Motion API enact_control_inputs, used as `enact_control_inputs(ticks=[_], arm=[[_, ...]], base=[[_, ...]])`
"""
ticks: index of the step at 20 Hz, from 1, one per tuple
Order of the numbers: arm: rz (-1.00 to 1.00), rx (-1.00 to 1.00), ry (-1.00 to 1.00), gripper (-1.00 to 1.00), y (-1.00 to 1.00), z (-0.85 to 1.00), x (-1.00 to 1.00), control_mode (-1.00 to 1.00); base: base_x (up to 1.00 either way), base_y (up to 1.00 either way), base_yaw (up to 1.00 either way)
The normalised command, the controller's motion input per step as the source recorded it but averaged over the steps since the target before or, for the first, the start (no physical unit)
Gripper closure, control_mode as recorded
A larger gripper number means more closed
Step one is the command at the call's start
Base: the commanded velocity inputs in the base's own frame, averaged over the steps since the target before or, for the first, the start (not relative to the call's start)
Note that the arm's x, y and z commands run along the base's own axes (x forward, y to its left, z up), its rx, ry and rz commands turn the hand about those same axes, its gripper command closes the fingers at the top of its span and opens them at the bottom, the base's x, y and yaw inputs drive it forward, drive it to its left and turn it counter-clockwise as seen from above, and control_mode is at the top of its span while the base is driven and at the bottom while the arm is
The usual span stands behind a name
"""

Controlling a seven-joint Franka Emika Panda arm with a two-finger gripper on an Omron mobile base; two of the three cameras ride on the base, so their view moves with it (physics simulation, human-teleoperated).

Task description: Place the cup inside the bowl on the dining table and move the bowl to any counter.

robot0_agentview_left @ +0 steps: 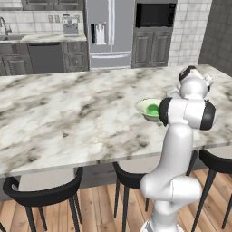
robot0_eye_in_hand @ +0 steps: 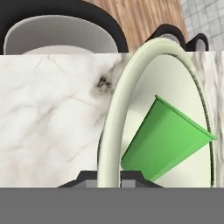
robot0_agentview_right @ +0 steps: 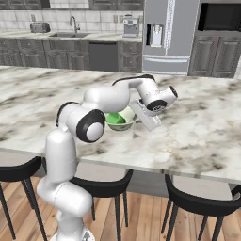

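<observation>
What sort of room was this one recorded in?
A home kitchen, rendered: a steel fridge between dark cabinets, a sink on the tiled back counter, and a marble dining table with black stools.

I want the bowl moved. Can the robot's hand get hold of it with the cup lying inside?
Probably yes: the gripper looks shut on the bowl rim already, and the cup lies tipped inside, clear of that rim.
</observation>
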Motion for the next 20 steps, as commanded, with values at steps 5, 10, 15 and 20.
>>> enact_control_inputs(ticks=[5,10,15,20], arm=[[0.04,0.00,-0.01,1.00,0.15,0.33,-0.12,-1.00],[0.07,0.00,-0.05,1.00,0.23,0.11,-0.32,-1.00],[0.06,0.00,-0.06,1.00,0.39,0.02,-0.37,-1.00],[0.07,0.00,-0.07,1.00,0.48,0.02,-0.46,-1.00]], base=[[0.00,0.00,0.00],[0.00,0.00,0.00],[0.00,0.00,0.00],[0.00,0.00,0.00]])
